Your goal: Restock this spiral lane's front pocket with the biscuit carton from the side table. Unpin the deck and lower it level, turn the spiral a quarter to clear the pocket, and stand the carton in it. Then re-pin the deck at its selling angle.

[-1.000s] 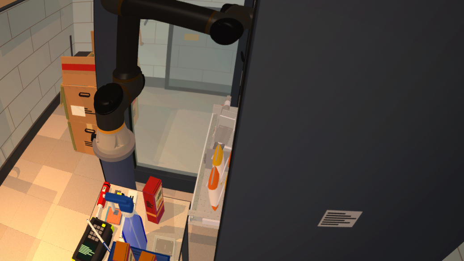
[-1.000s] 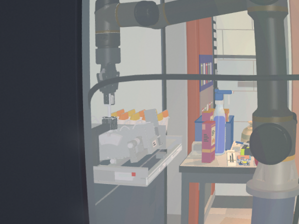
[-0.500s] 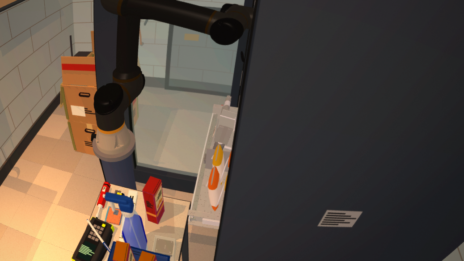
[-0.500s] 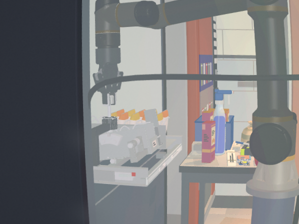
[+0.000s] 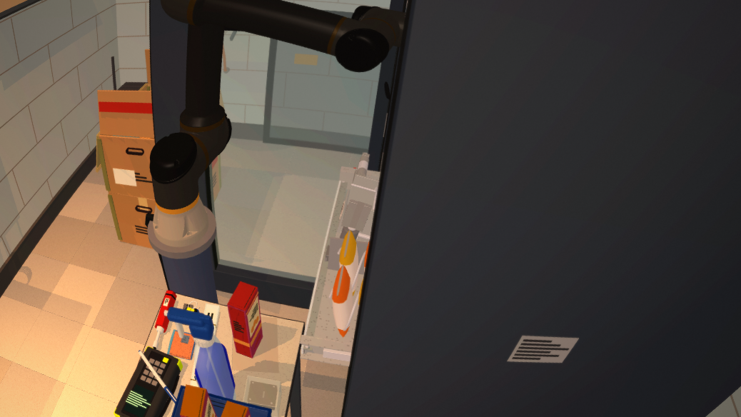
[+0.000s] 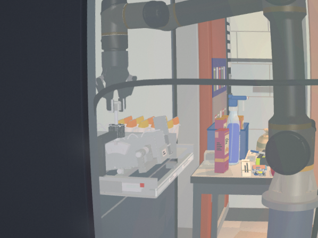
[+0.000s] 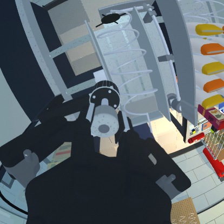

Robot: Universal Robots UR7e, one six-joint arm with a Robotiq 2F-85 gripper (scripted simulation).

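The cabinet's dark side wall hides my gripper from the side camera, which shows only part of the deck [image 5: 337, 275]. Inside the cabinet the deck [image 6: 146, 154] sits tilted, its empty spiral lane [image 7: 129, 73] running away from me beside a lane of orange and yellow snack packs [image 7: 212, 67]. A light pin [image 7: 104, 123] rises out of a black knurled collar [image 6: 116, 130] at the deck's near corner. The red biscuit carton [image 5: 245, 318] stands upright on the side table [image 6: 231, 172]. My gripper [image 6: 116, 106] points straight down above the collar, closed on the pin's head.
Behind the deck is the cabinet's pale back wall, with a glass door [image 5: 290, 197] standing open toward the arm's base. On the table a blue spray bottle [image 6: 234, 132], a blue bin, a handheld terminal [image 5: 147, 384] and small items crowd around the carton. Cardboard boxes [image 5: 127, 166] are stacked by the wall.
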